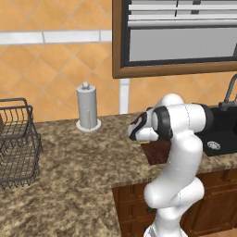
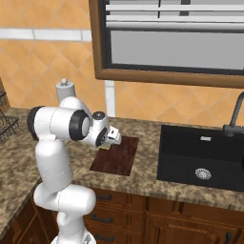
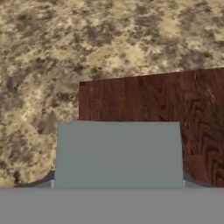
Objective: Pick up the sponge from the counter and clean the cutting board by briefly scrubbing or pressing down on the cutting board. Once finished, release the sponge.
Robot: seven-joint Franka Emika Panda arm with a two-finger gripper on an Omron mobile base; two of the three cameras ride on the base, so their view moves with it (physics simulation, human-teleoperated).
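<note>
Sponge (image 3: 118,154) in hand, over cutting board (image 3: 175,109) corner

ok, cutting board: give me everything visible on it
The cutting board is a flat, dark reddish-brown rectangle with visible wood grain. It lies flat on the speckled granite counter, left of the black sink, near the front edge. The claw hangs over its far left corner. In the hand view a grey-green sponge overlaps it.

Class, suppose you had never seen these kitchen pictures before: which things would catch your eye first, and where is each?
The white jointed robot arm fills the foreground, bent over the speckled brown granite counter. Under its hand lies the dark reddish-brown wooden cutting board, with the grey-green sponge close before the hand camera, over the board's far left corner. To the board's right sits a black sunken sink.
</note>
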